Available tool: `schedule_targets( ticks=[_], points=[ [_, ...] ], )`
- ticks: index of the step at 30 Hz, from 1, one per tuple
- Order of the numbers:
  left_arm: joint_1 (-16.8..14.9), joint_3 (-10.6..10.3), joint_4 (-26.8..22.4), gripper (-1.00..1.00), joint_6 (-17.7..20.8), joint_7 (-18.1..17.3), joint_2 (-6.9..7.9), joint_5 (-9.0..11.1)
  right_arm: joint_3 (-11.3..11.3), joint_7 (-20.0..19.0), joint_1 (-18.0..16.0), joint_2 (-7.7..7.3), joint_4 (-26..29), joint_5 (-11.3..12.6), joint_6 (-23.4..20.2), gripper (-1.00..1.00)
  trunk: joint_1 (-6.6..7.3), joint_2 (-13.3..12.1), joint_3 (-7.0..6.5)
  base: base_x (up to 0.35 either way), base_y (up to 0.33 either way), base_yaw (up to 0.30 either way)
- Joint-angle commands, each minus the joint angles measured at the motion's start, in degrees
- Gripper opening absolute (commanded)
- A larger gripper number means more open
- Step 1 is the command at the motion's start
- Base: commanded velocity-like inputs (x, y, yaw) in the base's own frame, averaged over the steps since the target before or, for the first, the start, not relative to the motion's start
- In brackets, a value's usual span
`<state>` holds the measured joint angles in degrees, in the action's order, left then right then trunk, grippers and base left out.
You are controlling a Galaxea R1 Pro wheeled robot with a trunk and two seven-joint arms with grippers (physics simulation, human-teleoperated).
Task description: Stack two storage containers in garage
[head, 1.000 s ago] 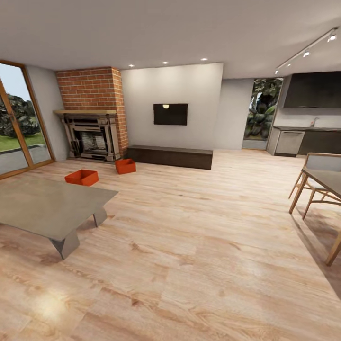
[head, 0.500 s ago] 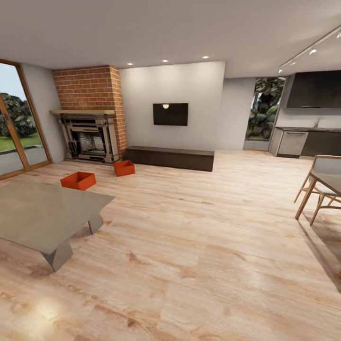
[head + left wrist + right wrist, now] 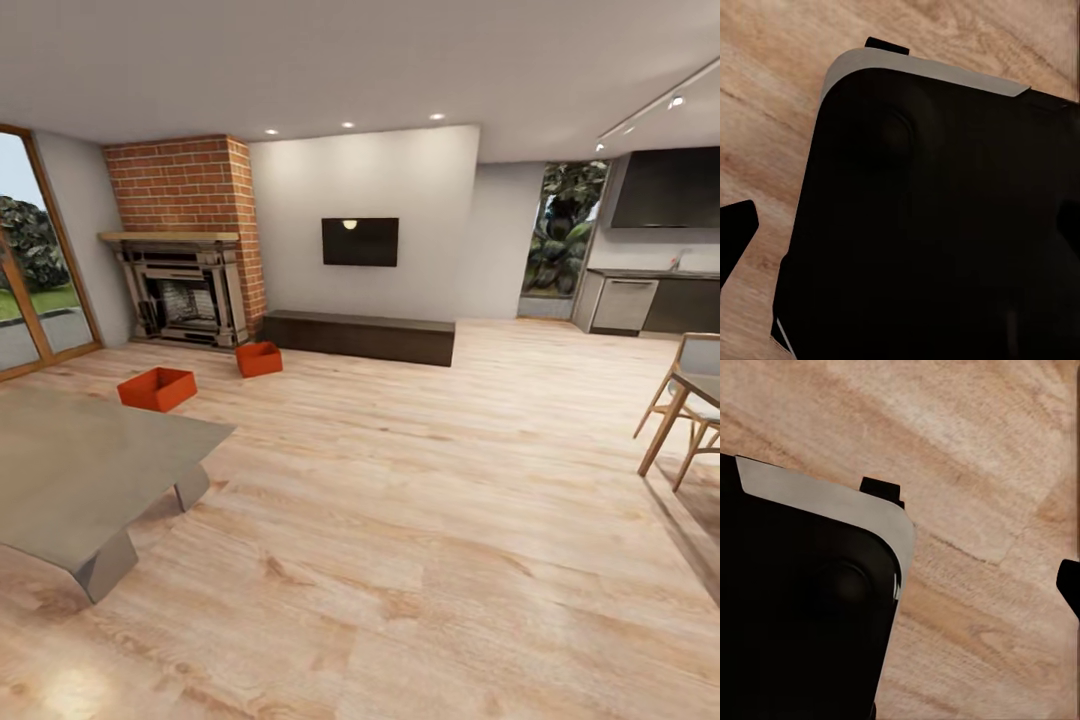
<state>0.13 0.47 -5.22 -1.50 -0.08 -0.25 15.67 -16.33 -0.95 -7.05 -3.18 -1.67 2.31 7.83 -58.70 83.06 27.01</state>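
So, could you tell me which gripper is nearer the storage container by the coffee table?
Left, probably. The storage container lies ahead, toward the robot's left; left gripper and right gripper hang beside the robot's base, far from it.

- Left fingertip (image 3: pixel 733 234): one dark, pointed tip enters the left wrist view at its edge. Its partner shows faintly at the opposite edge, so the jaw is wide open.
- Left arm: the wrist points downward at the robot's own base (image 3: pixel 945 225), a broad black body with a rounded corner and a thin grey rim.
- Right fingertip (image 3: pixel 1070 585): one dark tip shows at the edge of the right wrist view. The jaw opening cannot be judged here.
- Right arm: this wrist also points downward, over another rounded, grey-rimmed corner of the base.
- A small black tab (image 3: pixel 881 491) projects from the base rim in each wrist view.
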Motion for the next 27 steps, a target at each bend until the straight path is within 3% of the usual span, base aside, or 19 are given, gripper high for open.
schedule_targets(
  ticks=[1,27],
  points=[
    [0.0,0.0,-0.1,1.00,-0.2,0.0,-0.01,0.3,-0.3,-0.1,-0.1,-0.01,-0.2,0.2,0.3,1.00,-0.03,0.0,0.05,0.324,0.000,0.000],
    [0.0,-0.1,0.0,1.00,0.4,0.0,-0.07,0.5,-0.2,-0.1,-0.1,0.06,-0.1,0.6,0.3,1.00,-0.03,0.0,0.05,0.324,0.000,0.000]
  ],
)
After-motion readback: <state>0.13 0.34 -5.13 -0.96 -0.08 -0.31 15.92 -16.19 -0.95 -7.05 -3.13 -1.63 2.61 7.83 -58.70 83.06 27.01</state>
